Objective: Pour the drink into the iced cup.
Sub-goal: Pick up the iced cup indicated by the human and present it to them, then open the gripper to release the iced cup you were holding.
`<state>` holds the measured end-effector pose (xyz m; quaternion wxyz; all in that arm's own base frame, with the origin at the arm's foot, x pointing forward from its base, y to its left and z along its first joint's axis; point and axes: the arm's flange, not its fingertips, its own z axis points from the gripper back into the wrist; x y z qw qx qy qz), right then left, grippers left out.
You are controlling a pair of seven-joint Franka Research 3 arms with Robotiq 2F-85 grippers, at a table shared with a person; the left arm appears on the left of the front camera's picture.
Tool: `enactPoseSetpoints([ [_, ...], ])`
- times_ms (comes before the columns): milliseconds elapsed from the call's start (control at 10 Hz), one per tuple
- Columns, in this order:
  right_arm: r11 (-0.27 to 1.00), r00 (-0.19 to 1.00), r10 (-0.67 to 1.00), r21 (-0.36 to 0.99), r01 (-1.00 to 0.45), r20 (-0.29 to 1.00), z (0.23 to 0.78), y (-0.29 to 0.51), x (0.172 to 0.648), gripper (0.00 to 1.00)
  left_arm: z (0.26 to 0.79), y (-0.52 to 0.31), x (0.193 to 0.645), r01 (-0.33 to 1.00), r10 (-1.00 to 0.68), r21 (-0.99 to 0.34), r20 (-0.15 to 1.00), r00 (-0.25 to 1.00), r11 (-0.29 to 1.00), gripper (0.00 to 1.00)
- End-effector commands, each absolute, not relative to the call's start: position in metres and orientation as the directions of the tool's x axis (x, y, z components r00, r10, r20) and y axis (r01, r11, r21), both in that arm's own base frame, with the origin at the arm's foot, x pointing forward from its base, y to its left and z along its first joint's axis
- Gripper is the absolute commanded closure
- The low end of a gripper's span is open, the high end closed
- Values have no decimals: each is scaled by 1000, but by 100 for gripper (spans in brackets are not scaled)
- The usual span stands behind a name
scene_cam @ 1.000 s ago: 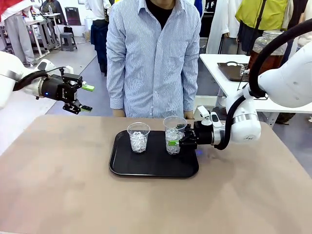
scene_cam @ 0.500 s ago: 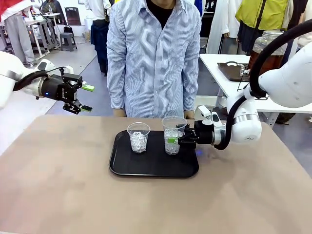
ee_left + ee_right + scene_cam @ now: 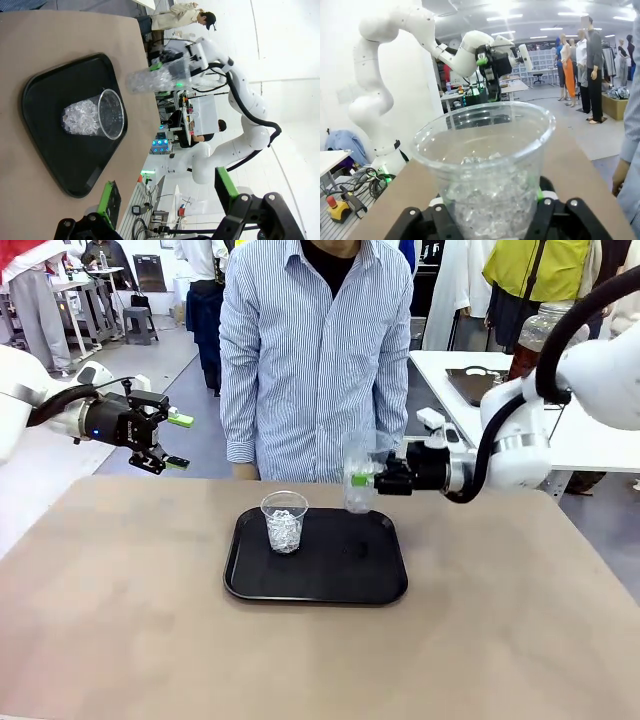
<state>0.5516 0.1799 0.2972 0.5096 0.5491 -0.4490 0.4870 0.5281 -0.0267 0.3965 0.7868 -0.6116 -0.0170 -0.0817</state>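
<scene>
A black tray [image 3: 250,580] holds one iced cup [image 3: 285,522]. Just beyond, the right gripper [image 3: 363,479] clamps a second iced cup [image 3: 357,498] in the air. It looks like thin, crushable plastic, best gripped mid-wall. The left gripper [image 3: 180,441] hangs far left, wide and empty. The amber drink [image 3: 522,360] sits in a jar far right.

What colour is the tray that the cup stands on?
Black. The tray shows best in the front view.

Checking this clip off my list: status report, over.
Right hand shut on iced cup, held in the air off the tray. Left hand open, hovering far left. Second iced cup upright on tray. Person stands at far edge.
</scene>
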Motion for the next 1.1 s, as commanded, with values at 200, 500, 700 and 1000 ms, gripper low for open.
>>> enactPoseSetpoints([
  [200,-102,106,45,110,-989,993,340,182,571,36,398,-26,528,154,-111,-959,131,985,239,0],
  [500,-100,90,30,93,-991,995,335,181,567,36,398,-26,528,154,-111,-959,131,985,239,0],
  [700,-100,90,30,93,-991,995,335,181,567,36,398,-26,528,154,-111,-959,131,985,239,0],
  [1000,-100,90,30,93,-991,995,335,181,567,36,398,-26,528,154,-111,-959,131,985,239,0],
])
